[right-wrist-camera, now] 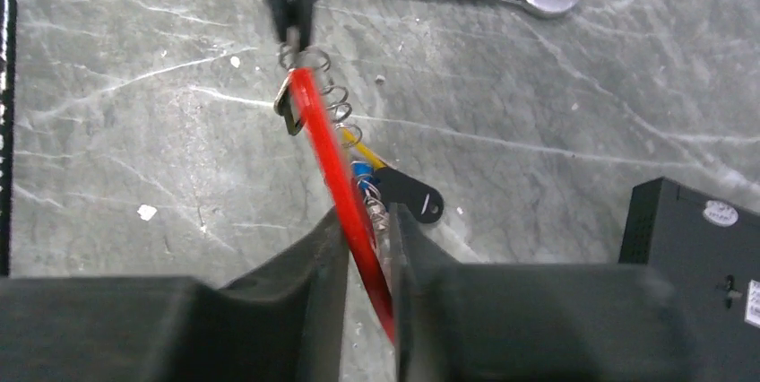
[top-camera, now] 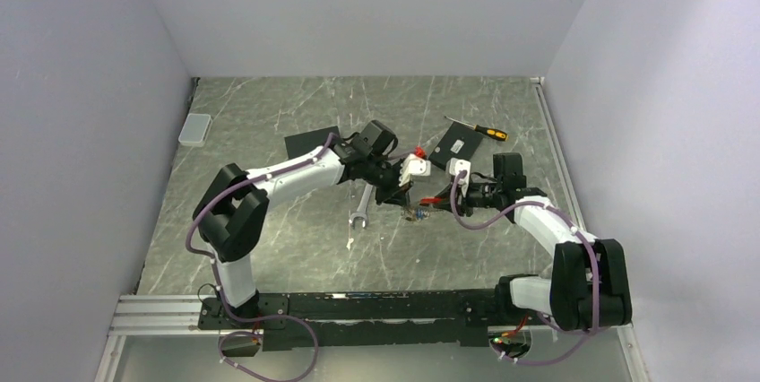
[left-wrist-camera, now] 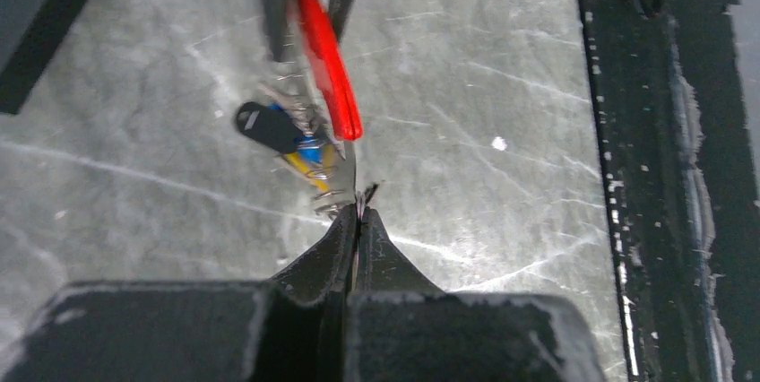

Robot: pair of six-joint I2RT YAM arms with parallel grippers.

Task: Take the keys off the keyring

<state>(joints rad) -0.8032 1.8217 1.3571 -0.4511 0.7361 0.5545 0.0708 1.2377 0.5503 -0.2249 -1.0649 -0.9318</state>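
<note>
The left fingers are clenched tip to tip with no gap, pinching the thin metal end of the keyring; a bit of wire shows right at their tips. The right fingers face them from the other end and closely flank the keyring's red strap, 1 on each side. The right wrist view shows the strap filling the slot, but the left wrist view shows a sliver of space beside it, so I cannot tell whether they grasp it.

The strap stretches, tilted, between the 2 pairs of fingers. It is held off the surface, above its middle and a little toward the right edge. A wire coil runs along the strap. The keys hang in a bunch beside the strap, between the 2 pairs of fingers: 1 has a dark head, 1 has a blue head, and a yellow part shows under them.

A silver wrench lies flat on the surface near the keyring, on its left-edge side. A black box sits beside the right fingers, toward the far edge. A screwdriver with an orange and black handle lies near the box, toward the far right corner. A small clear box rests at the left edge near the far left corner.
</note>
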